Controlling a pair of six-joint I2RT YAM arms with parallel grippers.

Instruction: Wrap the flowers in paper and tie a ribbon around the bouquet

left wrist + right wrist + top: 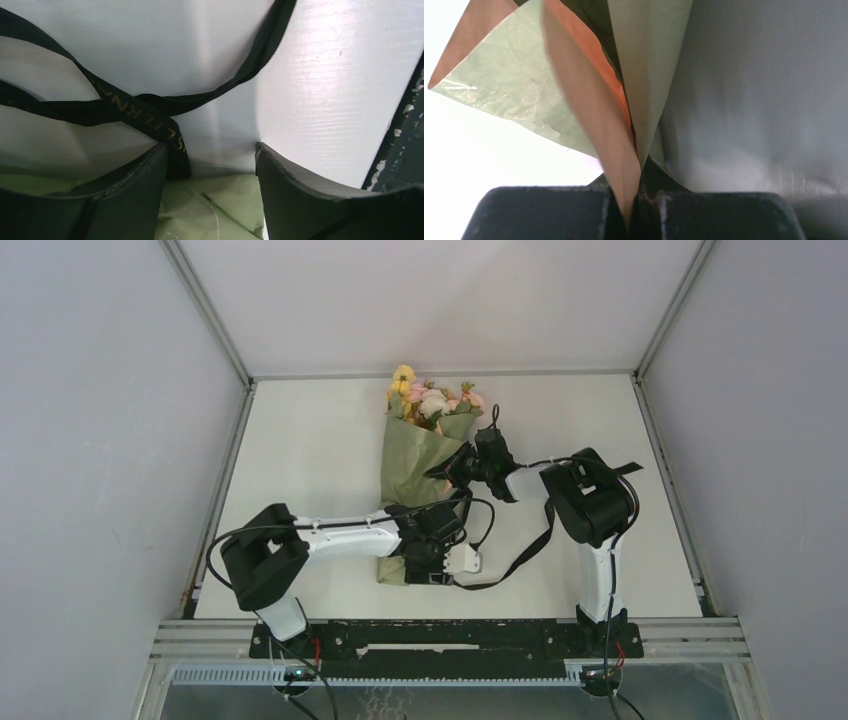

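The bouquet (415, 455) lies on the white table (300, 460), flowers (430, 400) at the far end. The right gripper (634, 200) is clenched on a fold of its paper (524, 90). The left gripper (210, 155) gapes released over the narrow near end, with the black ribbon (125, 110) looping across just ahead of it.

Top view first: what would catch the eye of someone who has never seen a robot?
The bouquet in the middle of the white table: an olive-green paper cone with yellow, pink and cream flowers bursting from its far end. The right gripper is shut on a fold of the paper, while the left gripper stands open at the cone's near tip, where a black ribbon loops across the table.
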